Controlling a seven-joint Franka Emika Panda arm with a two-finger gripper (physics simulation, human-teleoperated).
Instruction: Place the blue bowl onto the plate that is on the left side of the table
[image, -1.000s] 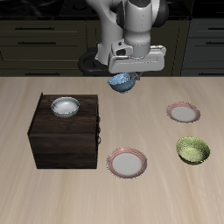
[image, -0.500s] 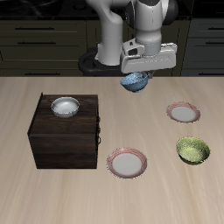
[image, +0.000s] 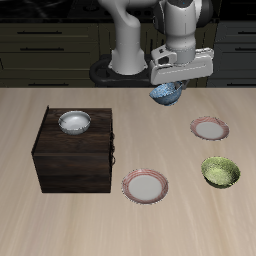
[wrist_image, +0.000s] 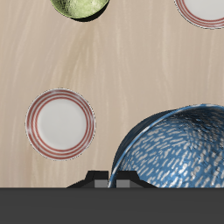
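the gripper (image: 170, 92) hangs above the table (image: 30, 120) toward the back, w/ the blue bowl (image: 167, 95) clamped at its tips; the fingers are closed on the bowl's rim, and the bowl is lifted clear of the wood, casting no contact w/ the surface. in the wrist view the blue bowl (wrist_image: 175, 149) fills much of the frame right under the gripper body, speckled white on blue inside, rim tilted a bit; the finger pads themselves can be made out there. from the bowl in the exterior view, the left plate (image: 210, 128) sits at about 4 o'clock on the table, apart from the bowl, pink-red rim, white centre, nothing on it. the green bowl (image: 220, 172) lies nearer the table's front edge, at about 6 o'clock from that plate, near but not touching it. a second plate (image: 146, 186) rests near the front edge, at about 6 o'clock from the held bowl, just beside the dark box (image: 75, 160). on top of the box sits a grey bowl (image: 74, 122). in the wrist view two plates show, one whole (wrist_image: 59, 122) and one cut by the frame edge (wrist_image: 205, 10), plus part of the green bowl (wrist_image: 80, 7).
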